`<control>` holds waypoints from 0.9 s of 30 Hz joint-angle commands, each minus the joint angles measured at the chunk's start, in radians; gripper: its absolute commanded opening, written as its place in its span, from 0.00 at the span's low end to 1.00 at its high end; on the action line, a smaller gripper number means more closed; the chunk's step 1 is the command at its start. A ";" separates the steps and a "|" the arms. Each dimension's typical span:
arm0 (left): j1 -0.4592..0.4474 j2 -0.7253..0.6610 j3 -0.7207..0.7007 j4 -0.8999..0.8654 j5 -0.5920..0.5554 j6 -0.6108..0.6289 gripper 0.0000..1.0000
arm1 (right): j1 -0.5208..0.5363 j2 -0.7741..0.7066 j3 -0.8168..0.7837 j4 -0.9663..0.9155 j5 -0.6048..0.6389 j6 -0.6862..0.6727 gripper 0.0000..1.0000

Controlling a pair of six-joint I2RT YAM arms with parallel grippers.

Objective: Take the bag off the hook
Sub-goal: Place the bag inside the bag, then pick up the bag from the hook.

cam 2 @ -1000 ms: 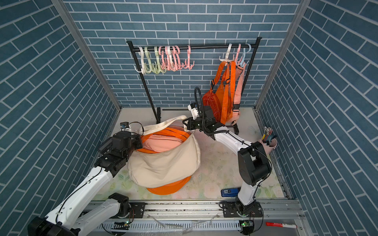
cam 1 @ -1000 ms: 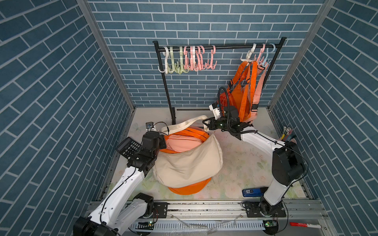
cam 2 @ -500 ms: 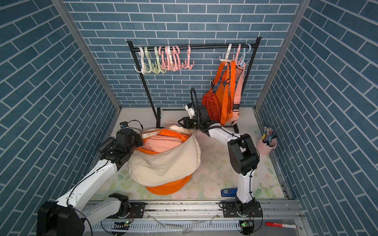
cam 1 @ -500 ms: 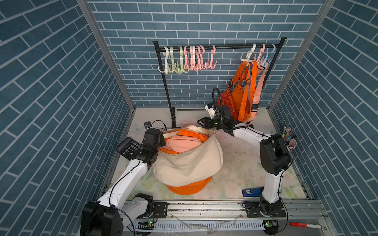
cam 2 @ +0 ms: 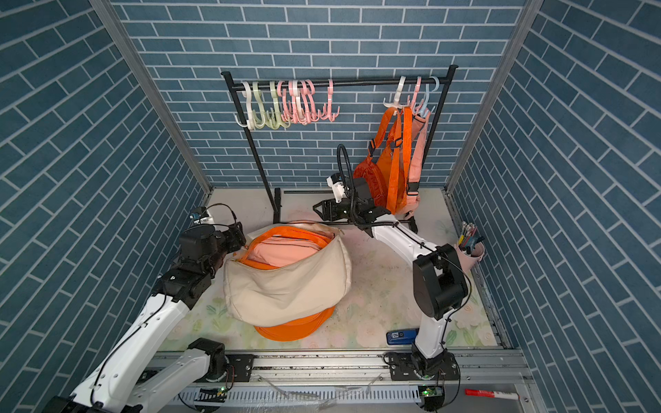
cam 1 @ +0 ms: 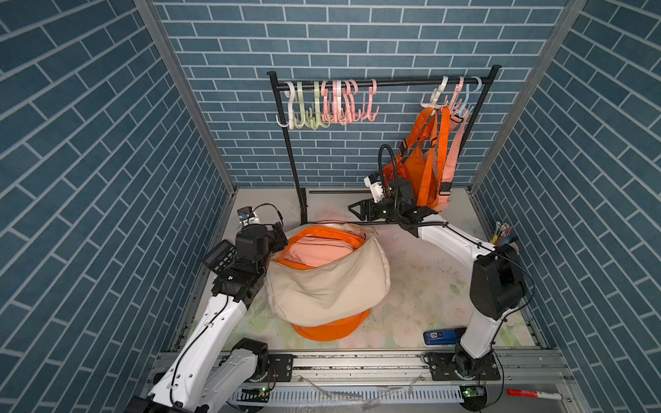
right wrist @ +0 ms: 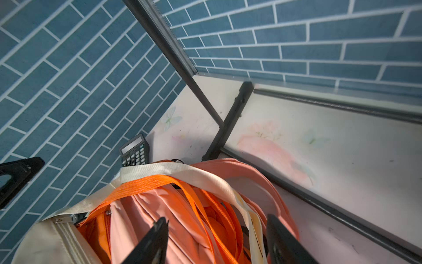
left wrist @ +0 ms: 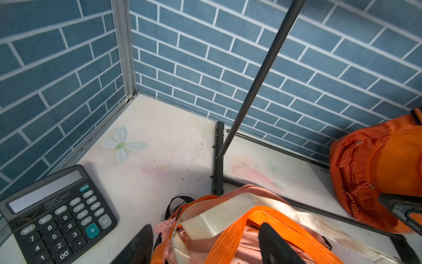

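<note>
A beige bag [cam 1: 329, 282] lies off the hook, slumped over a pile of orange and pink bags [cam 1: 318, 246] on the table in both top views. Its pale strap [left wrist: 217, 217] drapes loose across the pile. My left gripper [left wrist: 205, 230] is open at the pile's left edge, straddling the straps without pinching them. My right gripper [right wrist: 217, 220] is open just above the pile's far side, nothing between its fingers. An orange bag [cam 1: 418, 168] and a pink bag [cam 1: 452, 150] still hang from hooks [cam 1: 447, 96] at the right end of the black rail [cam 1: 393, 83].
Several empty hooks [cam 1: 329, 107] crowd the rail's left end. The rack's post and foot [cam 1: 304, 211] stand just behind the pile. A calculator [left wrist: 59, 217] lies by the left wall. A blue device [cam 1: 441, 336] and a pen cup [cam 1: 502, 236] sit near the right arm.
Both grippers have opened and let go of the beige strap, which has dropped onto the pile. The right gripper drew back toward the rack; the left one eased away from the bag.
</note>
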 commanded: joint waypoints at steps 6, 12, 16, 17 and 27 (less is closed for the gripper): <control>0.005 -0.009 0.187 -0.160 0.157 0.113 0.99 | -0.029 -0.204 0.058 -0.239 0.189 -0.082 0.68; 0.004 -0.013 0.287 -0.242 0.227 0.203 0.99 | -0.122 -0.295 0.025 -0.266 0.245 -0.022 0.68; -0.009 -0.038 0.287 -0.262 0.243 0.255 0.99 | -0.219 -0.340 -0.021 -0.226 0.226 0.062 0.68; -0.015 -0.052 0.269 -0.249 0.241 0.257 0.99 | -0.237 -0.344 -0.025 -0.226 0.232 0.066 0.68; -0.015 -0.161 0.071 -0.113 0.272 0.225 0.99 | -0.337 -0.279 0.036 -0.247 0.315 0.086 0.69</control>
